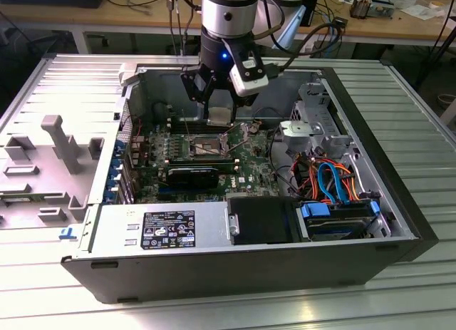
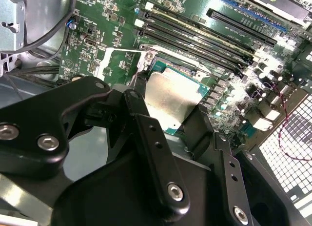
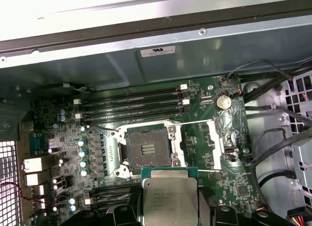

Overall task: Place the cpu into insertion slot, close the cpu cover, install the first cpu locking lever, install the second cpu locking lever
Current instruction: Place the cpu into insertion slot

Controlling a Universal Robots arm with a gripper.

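Holding the cpu [image 3: 169, 199] clamped between its jaws, your gripper [image 1: 219, 116] hangs above the motherboard [image 1: 249, 169] inside the computer case [image 1: 285, 266], just short of the bare insertion slot [image 3: 147, 149], whose cpu cover [image 3: 218, 138] lies open.

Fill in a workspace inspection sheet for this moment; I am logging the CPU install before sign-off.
Surface: ribbed metal table, with an open computer case on it.
Job's things: cpu held over the board, not in the empty insertion slot; cpu cover open beside the slot.
Clutter: grey moulded fixture at the exterior view's left.
Grippers: gripper shut on the cpu.
Cables: orange and blue cables inside the case, away from the slot.
Surroundings: wooden bench behind.
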